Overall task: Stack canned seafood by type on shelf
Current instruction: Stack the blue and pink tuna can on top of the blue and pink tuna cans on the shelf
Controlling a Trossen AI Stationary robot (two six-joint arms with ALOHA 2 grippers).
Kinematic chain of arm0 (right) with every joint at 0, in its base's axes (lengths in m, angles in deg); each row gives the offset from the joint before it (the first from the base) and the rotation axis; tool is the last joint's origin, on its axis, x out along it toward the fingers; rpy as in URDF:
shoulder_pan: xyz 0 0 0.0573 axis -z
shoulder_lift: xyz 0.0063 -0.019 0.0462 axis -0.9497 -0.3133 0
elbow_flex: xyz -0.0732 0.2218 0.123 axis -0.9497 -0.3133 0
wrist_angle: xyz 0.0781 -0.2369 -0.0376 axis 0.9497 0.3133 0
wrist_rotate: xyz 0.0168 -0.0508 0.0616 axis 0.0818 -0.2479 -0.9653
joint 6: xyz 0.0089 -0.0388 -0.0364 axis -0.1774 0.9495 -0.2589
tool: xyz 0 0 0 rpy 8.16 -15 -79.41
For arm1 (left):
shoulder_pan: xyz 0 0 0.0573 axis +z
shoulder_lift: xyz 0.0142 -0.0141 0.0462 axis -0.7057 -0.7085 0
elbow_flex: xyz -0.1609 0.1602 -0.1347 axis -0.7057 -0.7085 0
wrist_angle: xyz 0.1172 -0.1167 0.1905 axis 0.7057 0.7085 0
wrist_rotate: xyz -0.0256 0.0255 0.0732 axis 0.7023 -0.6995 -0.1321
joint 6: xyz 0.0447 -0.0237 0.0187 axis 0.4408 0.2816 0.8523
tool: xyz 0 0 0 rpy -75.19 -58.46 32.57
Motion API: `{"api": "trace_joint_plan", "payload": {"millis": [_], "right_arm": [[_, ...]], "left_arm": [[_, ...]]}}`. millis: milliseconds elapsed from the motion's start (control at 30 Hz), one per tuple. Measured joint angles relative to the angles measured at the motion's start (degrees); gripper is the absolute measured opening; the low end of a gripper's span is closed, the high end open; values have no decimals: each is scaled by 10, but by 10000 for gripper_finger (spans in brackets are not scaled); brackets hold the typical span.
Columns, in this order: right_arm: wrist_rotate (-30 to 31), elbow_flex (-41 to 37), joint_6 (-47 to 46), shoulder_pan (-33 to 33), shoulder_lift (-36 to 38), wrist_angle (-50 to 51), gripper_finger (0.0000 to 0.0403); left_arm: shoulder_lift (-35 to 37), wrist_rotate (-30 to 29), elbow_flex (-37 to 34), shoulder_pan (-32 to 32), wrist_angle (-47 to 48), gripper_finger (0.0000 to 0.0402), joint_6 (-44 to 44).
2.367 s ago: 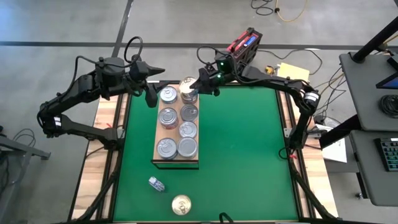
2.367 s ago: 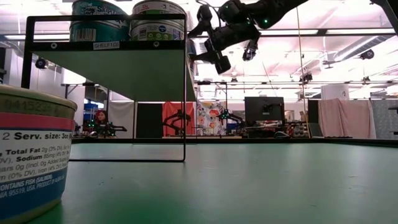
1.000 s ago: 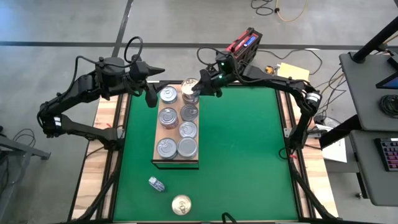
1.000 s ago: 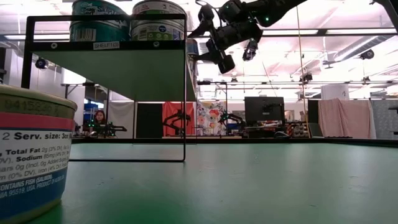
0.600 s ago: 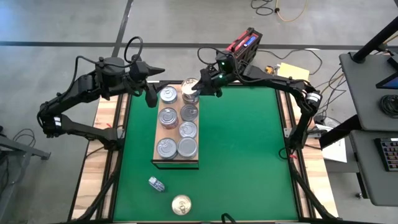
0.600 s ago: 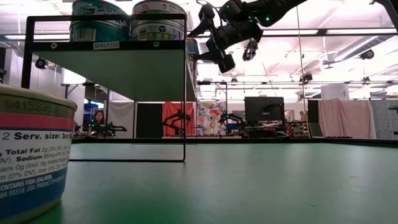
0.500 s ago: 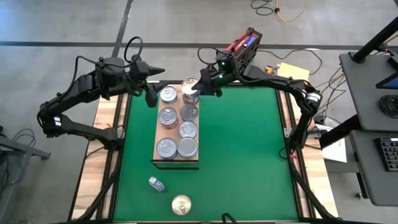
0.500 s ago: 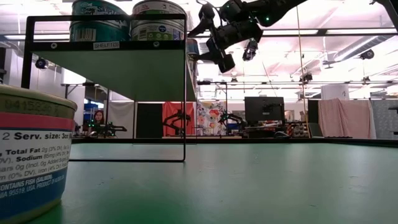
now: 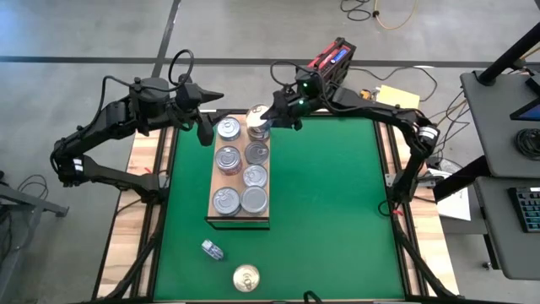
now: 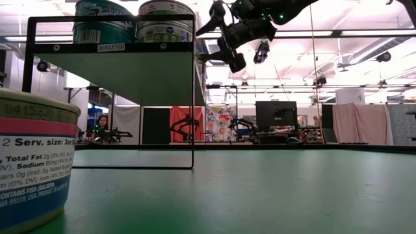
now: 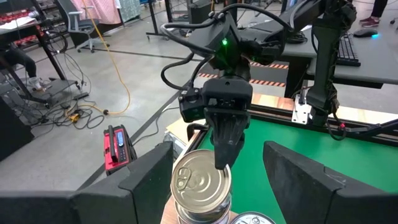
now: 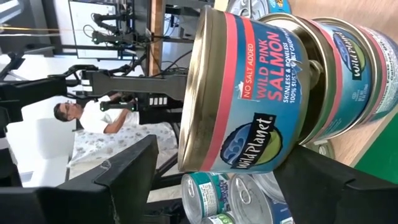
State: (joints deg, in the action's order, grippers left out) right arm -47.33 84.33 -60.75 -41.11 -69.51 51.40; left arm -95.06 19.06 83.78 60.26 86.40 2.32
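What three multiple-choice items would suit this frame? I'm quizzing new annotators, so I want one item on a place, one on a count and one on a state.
1. Where is the right hand?
A. At the shelf's far end
B. Over the mat's near edge
C. Off the table

2. How many tins sit on the green mat, off the shelf?
A. None
B. Two
C. Five

3. How are the right hand's fingers?
A. Shut, empty
B. Open, either side of the top salmon tin
C. Shut on a tin lifted high above the stack

Key:
1 A: the right hand is at the far end of the shelf.
2 B: a gold-lidded tin and a smaller tin are on the green mat.
3 B: gaps show beside the salmon tin, which rests on another tin.
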Motion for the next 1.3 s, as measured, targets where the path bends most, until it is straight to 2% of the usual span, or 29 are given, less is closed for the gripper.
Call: {"api": "trace_joint_plan", "payload": {"millis": [967, 1300], "right_arm": [[24, 1, -12, -12, 12, 7, 295], [33, 1, -11, -18, 11, 11, 280]], "left_arm": [[-1, 0, 0, 0, 0, 232, 0], [-13, 0, 0, 0, 0, 232, 0]]}}
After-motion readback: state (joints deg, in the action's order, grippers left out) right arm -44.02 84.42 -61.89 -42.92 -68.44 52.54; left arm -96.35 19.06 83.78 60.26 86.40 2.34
